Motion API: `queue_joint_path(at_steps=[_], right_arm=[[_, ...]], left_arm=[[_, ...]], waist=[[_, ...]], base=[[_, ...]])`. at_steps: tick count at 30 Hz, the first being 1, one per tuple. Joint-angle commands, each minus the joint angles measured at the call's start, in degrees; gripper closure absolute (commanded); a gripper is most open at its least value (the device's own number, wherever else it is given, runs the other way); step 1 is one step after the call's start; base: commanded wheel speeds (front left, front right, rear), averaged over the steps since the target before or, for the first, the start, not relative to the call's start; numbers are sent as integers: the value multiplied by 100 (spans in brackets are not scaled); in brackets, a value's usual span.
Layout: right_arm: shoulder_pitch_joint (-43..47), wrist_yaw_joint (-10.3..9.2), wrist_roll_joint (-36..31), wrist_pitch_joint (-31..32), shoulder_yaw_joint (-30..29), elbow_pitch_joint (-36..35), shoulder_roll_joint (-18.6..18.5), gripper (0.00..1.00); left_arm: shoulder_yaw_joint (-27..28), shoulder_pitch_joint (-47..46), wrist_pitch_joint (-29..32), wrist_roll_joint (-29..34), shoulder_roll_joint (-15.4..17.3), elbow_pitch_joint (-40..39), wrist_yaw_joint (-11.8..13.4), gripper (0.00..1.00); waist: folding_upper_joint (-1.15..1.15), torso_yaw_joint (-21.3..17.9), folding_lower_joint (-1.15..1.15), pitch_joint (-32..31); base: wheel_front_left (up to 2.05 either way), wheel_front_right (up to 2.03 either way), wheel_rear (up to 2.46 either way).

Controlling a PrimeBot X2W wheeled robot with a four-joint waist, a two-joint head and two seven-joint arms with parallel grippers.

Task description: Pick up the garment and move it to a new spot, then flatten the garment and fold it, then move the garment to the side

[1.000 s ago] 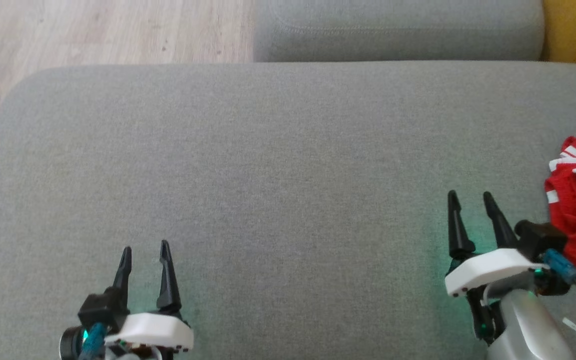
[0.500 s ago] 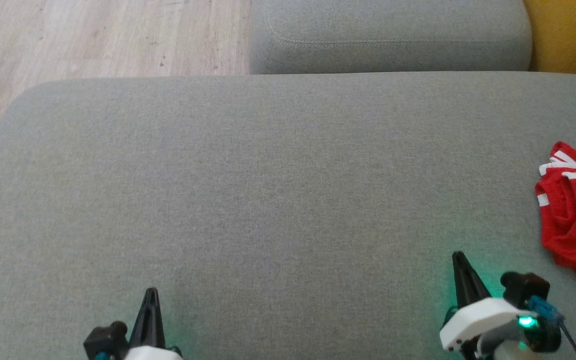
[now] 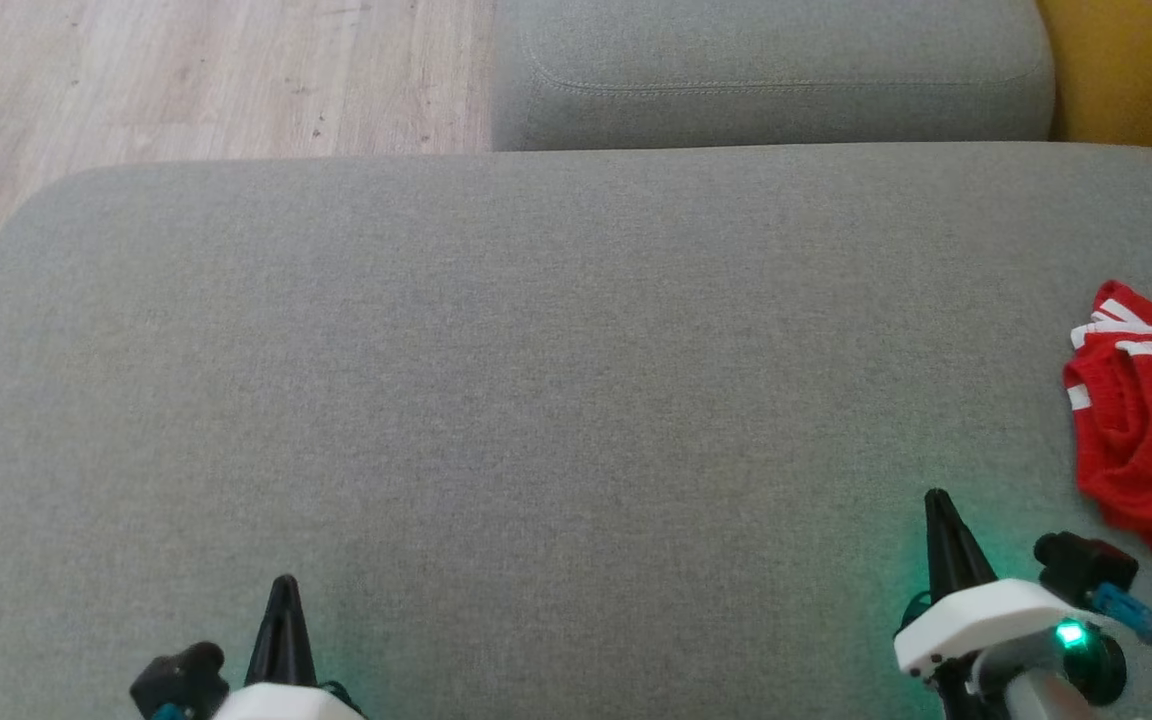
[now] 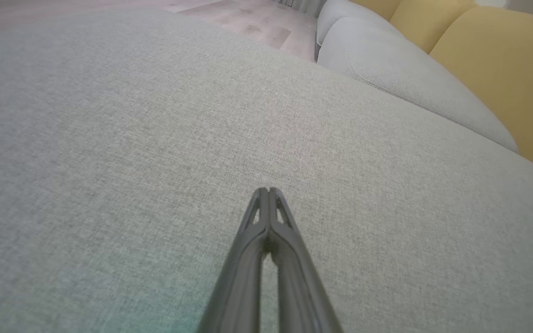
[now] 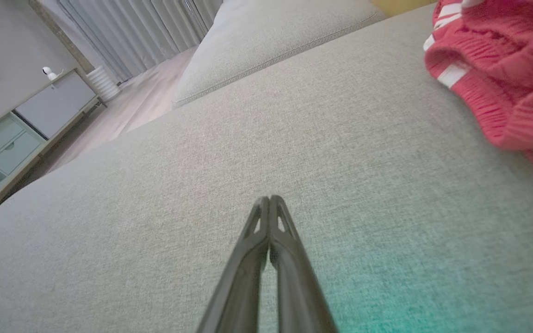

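Left tool [image 3: 284, 585] and right tool [image 3: 938, 498] are both clenched now, fingers pressed tip to tip with nothing between them. A second ago we had each pair spread apart. Both sit lower in our head view than before, over the grey cushion [image 3: 536, 350]. Out to the right, the red garment [image 3: 1141, 430] with its white stripes lies crumpled near the cushion's edge. It is clear of our right tool, which overlapped it a second ago.
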Motion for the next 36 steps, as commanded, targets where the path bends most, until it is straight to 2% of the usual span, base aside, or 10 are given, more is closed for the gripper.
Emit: queue_joint_path(at_steps=[1,36], right_arm=[[-230,7,205,49,-45,-240,-11,100],[-144,17,2320,611,-313,-884,-14,100]], left_arm=[[117,-252,35,-183,5,-216,-56,100],[515,-369,595,-2183,11,-628,-272,100]], waist=[[0,-6,0,-2],[0,-112,0,-39]], base=[[0,0,0],[0,0,0]])
